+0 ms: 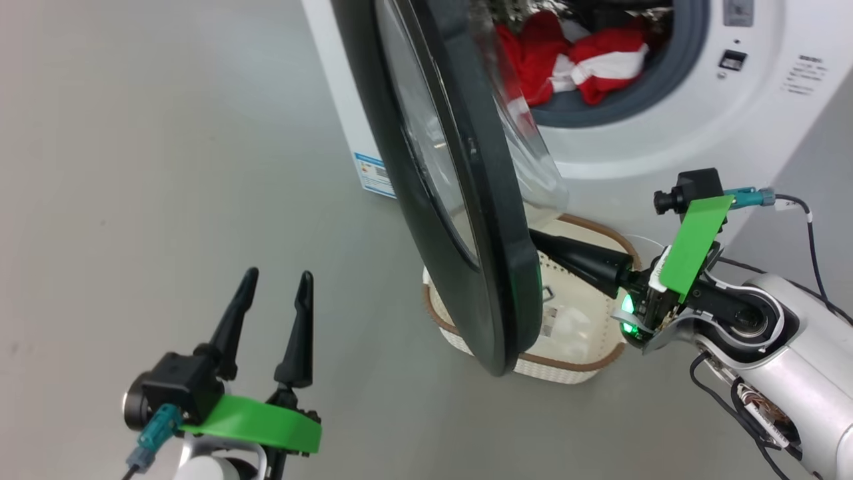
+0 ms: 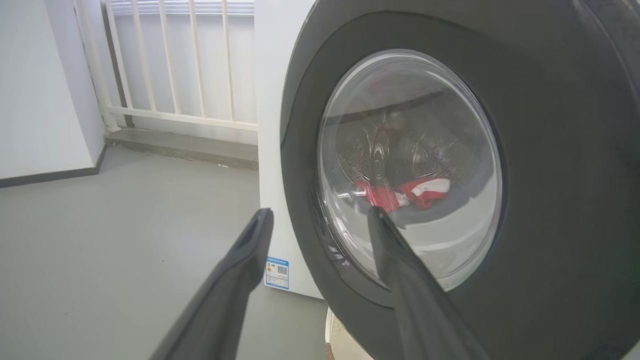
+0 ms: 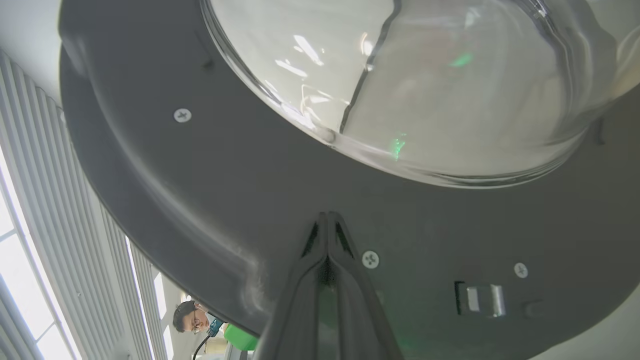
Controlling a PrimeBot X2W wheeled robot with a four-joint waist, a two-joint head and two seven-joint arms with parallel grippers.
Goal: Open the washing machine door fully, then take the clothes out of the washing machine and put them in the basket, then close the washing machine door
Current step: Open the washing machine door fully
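Note:
The washing machine (image 1: 666,147) stands at the upper right with its door (image 1: 496,253) swung partway out, edge-on to me. Red clothes (image 1: 586,60) with white bands lie in the drum. The basket (image 1: 566,370) sits on the floor under the door. My right gripper (image 1: 533,235) is shut, its tip against the door's inner face near the lower rim; in the right wrist view the gripper (image 3: 327,216) touches the dark inner face (image 3: 200,190) below the glass bowl (image 3: 425,90). My left gripper (image 1: 278,275) is open and holds nothing, to the left of the door's outer side (image 2: 550,150).
Grey floor (image 1: 166,167) stretches to the left. A white railing (image 2: 170,65) and a low step run behind the machine's left side. A blue label (image 2: 277,273) marks that side. A person (image 3: 190,316) shows past the door's edge in the right wrist view.

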